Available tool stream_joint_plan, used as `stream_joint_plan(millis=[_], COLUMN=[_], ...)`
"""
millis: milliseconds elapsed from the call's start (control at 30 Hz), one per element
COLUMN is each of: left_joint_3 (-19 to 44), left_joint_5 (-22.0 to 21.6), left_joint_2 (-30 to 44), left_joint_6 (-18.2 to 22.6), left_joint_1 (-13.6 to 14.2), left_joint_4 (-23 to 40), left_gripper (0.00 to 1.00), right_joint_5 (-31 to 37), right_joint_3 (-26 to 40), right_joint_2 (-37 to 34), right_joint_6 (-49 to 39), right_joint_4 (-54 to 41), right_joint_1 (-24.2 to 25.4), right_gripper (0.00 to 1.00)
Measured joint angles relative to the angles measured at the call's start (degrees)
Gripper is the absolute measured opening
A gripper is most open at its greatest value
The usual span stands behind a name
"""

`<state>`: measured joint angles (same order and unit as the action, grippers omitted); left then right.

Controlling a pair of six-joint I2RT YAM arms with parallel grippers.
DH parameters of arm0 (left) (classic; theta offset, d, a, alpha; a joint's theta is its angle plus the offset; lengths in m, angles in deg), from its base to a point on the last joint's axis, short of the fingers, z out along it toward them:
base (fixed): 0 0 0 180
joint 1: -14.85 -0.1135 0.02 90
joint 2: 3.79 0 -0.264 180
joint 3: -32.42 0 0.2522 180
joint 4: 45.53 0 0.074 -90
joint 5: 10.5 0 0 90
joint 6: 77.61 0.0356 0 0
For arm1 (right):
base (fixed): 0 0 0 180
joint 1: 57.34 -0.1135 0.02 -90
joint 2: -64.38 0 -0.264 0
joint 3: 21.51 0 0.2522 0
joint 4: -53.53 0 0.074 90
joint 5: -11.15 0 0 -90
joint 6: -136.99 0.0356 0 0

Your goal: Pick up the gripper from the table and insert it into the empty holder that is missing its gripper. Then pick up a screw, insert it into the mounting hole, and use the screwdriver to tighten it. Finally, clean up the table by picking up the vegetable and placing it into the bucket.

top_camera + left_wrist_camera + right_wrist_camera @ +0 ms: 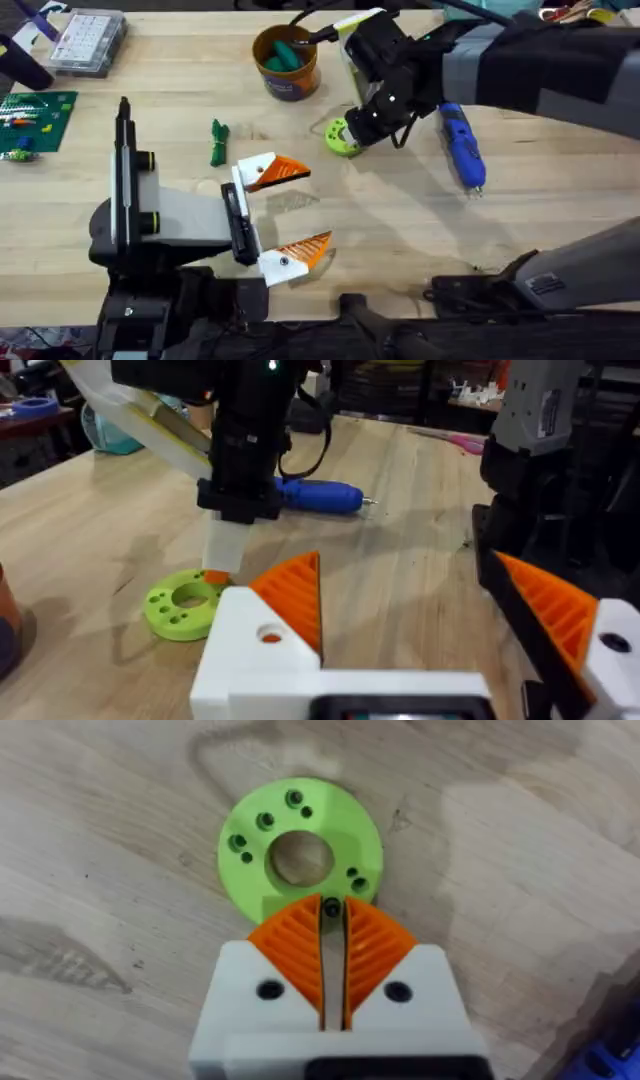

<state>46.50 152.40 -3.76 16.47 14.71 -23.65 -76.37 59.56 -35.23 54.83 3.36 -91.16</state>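
**Ana:** The right gripper (332,908) stood at the edge of the lime-green ring (300,850), its orange pads pressed nearly together on a small dark screw (331,906); that pinch looked thin, and a slight tilt could have flicked the screw loose onto the table (400,230).

**Ben:** Agreed; the ring lay flat and unclamped, so any sideways push from the fingertips might have slid it instead of seating the screw in a hole.

**Ana:** The left gripper (285,213) hung spread wide and empty, close to the ring; it could have crowded the right arm's approach.

**Ben:** The screwdriver (462,146) lay on the table just beyond the right arm, near enough to be knocked and rolled; the vegetable (218,141) lay on the bare wood between the left arm and the bucket (286,62), not yet cleared.

**Ana:** The bucket already held something green; whether room remained, neither could judge.
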Motion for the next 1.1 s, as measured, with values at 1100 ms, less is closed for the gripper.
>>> stream_joint_plan(millis=[1100], left_joint_3=[0.0], left_joint_5=[0.0], left_joint_2=[0.0], left_joint_6=[0.0], left_joint_1=[0.0], left_joint_4=[0.0], left_gripper=[0.986], right_joint_5=[0.0], right_joint_3=[0.1], right_joint_2=[3.8], right_joint_6=[-0.2], right_joint_4=[-1.5], right_joint_1=[0.0], right_gripper=[0.007])
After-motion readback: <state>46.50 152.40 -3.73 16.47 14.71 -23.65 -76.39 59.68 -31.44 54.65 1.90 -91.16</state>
